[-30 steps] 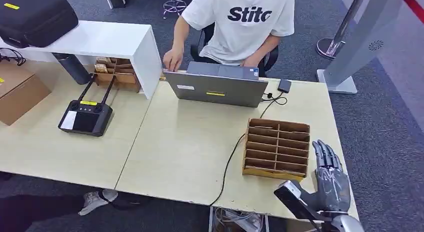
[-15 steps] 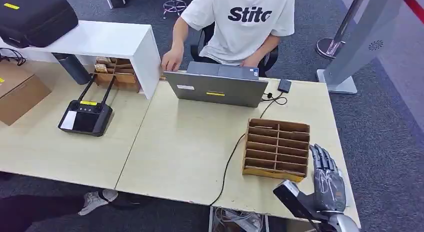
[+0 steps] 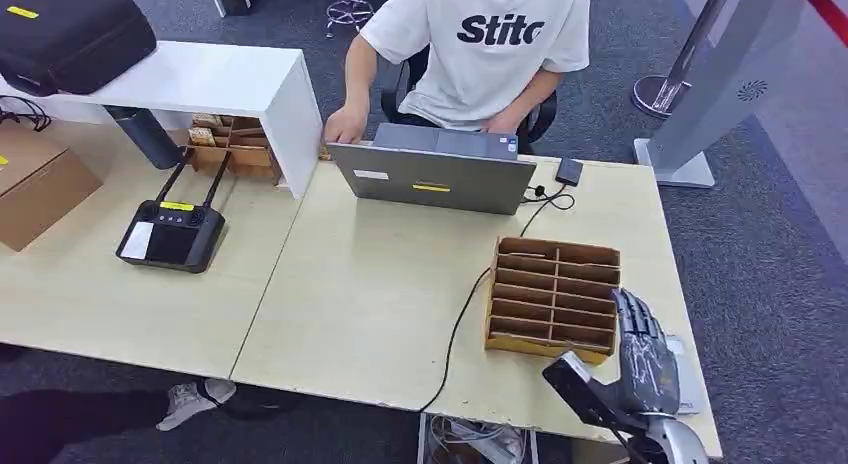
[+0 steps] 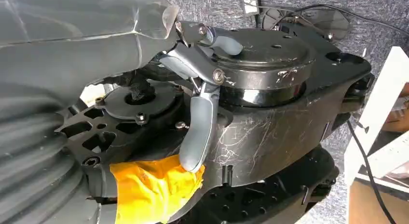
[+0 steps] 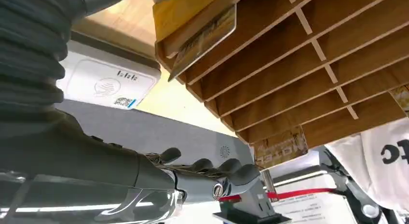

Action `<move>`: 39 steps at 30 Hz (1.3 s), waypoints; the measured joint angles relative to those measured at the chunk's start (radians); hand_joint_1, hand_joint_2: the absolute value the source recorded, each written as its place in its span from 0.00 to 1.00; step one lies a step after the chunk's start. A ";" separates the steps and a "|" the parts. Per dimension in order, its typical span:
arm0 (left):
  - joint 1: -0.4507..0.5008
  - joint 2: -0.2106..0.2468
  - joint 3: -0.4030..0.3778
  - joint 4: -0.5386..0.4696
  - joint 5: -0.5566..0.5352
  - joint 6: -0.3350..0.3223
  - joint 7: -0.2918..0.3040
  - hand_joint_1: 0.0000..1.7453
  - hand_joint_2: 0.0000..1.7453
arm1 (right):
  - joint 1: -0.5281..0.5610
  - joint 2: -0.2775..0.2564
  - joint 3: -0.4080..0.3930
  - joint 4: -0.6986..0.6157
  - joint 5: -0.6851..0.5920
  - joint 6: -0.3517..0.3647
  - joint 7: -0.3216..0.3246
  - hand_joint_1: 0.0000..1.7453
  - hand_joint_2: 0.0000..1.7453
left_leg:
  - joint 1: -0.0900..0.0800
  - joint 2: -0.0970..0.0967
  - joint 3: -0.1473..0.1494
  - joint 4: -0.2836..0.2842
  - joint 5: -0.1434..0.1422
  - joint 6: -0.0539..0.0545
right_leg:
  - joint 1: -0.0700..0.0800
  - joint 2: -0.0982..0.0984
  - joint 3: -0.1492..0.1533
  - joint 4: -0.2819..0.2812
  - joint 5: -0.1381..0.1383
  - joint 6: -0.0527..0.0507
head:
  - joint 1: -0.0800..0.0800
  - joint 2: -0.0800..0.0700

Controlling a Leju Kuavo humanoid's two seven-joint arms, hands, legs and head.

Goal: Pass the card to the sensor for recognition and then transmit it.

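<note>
desk (image 3: 380,304): pale wood, two tops butted side by side; a person in a white printed shirt (image 3: 490,44) sits at the far edge
case: a black case (image 3: 65,29) lies on a white shelf unit (image 3: 220,84) at the far left
laptop (image 3: 432,174): grey, open towards the person, its lid back facing the robot
rack: a brown cardboard rack (image 3: 553,297) of slots stands near the right edge of the desk; a black cable (image 3: 455,329) runs past its left side and over the near edge
controller: a black controller (image 3: 170,234) with two antennas lies on the left desk top
right hand (image 3: 645,359): just right of the rack, low over the desk; fingers (image 5: 212,167) lie extended and a little apart, holding nothing (seen plainly from the wrist)
left hand (image 4: 202,103): hangs beside the robot's body; its thumb holds nothing, and I cannot tell how the other fingers lie
sensor: a white card reader (image 5: 108,81) lies on the desk under the right hand, beside the rack's near corner
card (image 5: 205,40): sticks out of an end slot of the rack, tilted, apart from the fingers
</note>
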 joint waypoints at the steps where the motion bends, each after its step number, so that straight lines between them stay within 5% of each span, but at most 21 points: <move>1: 0.000 0.000 0.000 0.000 0.000 0.000 0.000 0.00 1.00 | -0.001 0.002 0.000 0.004 -0.001 0.000 0.000 0.00 1.00 | 0.000 0.000 0.000 0.000 0.000 0.000 | 0.000 0.000 0.000 0.000 0.000 0.000 | 0.000 0.000; 13: -0.001 0.000 -0.003 0.000 0.000 0.000 0.000 0.00 1.00 | -0.004 0.016 0.001 0.053 0.001 -0.009 0.005 0.03 1.00 | 0.000 0.000 0.000 0.000 0.000 0.000 | 0.000 0.000 0.000 0.000 0.000 0.000 | 0.000 0.000; 15: -0.002 0.000 -0.004 0.000 0.000 0.000 0.000 0.00 1.00 | -0.005 0.020 0.001 0.069 0.001 -0.018 0.006 0.89 1.00 | 0.000 0.000 0.000 0.000 0.000 0.000 | 0.000 0.000 0.000 0.000 0.000 0.000 | 0.000 0.000; 16: -0.002 0.000 -0.004 0.000 0.000 0.000 0.000 0.00 1.00 | -0.005 0.022 0.001 0.075 0.001 -0.021 0.006 1.00 1.00 | 0.000 0.000 0.000 0.000 0.000 0.000 | 0.000 0.000 0.000 0.000 0.000 0.000 | 0.000 0.000; 39: 0.001 0.000 -0.002 0.002 0.000 0.000 0.005 0.00 1.00 | -0.020 0.034 0.002 0.112 -0.016 -0.058 0.006 1.00 1.00 | 0.000 0.001 0.003 0.000 0.000 0.000 | 0.000 0.001 0.002 0.000 0.000 0.000 | 0.000 0.000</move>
